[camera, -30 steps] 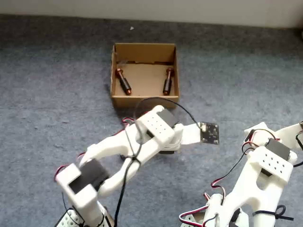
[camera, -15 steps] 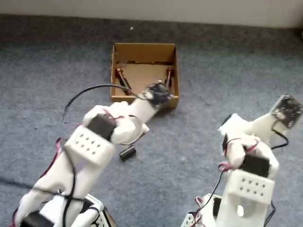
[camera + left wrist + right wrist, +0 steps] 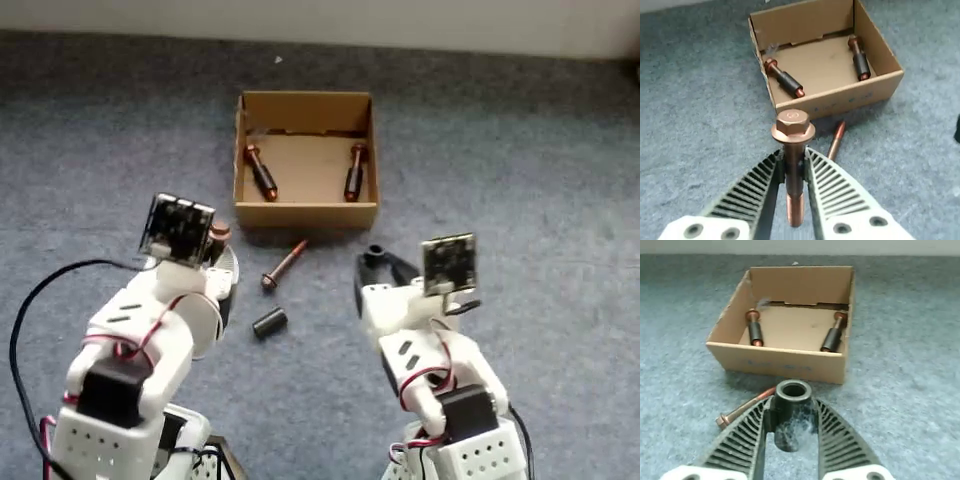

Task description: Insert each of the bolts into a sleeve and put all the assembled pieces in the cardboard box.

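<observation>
Bolt [image 3: 793,131] is sitting head-up, pinched in left gripper [image 3: 793,156] left of centre, while right gripper [image 3: 792,404] is clamping sleeve [image 3: 790,416] bore-up right of centre, likely staging insertion.

The cardboard box [image 3: 305,213] was coloured plain tan. The held bolt [image 3: 793,131] and the loose bolt [image 3: 285,265] were coppery, the held sleeve [image 3: 792,399] and the loose sleeve [image 3: 269,323] black. The surface [image 3: 520,180] was mottled grey. Dark ribbing was seen on the left claw [image 3: 794,156] and right claw [image 3: 792,405].
</observation>
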Controlling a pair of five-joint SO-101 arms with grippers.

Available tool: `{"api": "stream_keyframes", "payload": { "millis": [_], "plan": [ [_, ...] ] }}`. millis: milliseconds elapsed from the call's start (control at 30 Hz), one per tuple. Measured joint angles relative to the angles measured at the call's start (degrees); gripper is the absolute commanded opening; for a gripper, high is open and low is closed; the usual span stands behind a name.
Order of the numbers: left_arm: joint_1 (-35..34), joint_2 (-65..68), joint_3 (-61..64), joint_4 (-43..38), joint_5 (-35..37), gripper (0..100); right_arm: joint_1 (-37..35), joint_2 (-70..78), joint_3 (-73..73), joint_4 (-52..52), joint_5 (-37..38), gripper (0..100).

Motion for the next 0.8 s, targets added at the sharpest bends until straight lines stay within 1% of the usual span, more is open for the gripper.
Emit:
{"api": "stream_keyframes", "payload": {
  "millis": [200, 300, 400, 567, 700, 800],
  "plan": [
    [0.0, -9.3, 4.8, -7.6, 1.9, 1, -10.4, -0.2, 6.5, -8.5, 5.7, 0.5],
    [0.0, -10.5, 6.0, -11.4, 4.0, 1, -15.5, -0.2, 10.4, -14.1, 8.7, 0.5],
    [0.0, -10.8, 6.1, -12.9, 4.4, 1, -19.1, -0.2, 14.5, -20.7, 10.1, 0.5],
    [0.6, -11.0, 6.1, -13.3, 5.2, 1, -21.9, -0.3, 17.1, -30.6, 10.5, 0.5],
    [5.7, -11.0, 6.1, -13.3, 5.9, 1, -22.1, -0.3, 17.1, -35.5, 10.5, 0.5],
    [9.3, -11.0, 6.1, -13.3, 5.9, 1, -22.1, -0.3, 17.1, -36.7, 10.5, 0.5]
  ]
}}
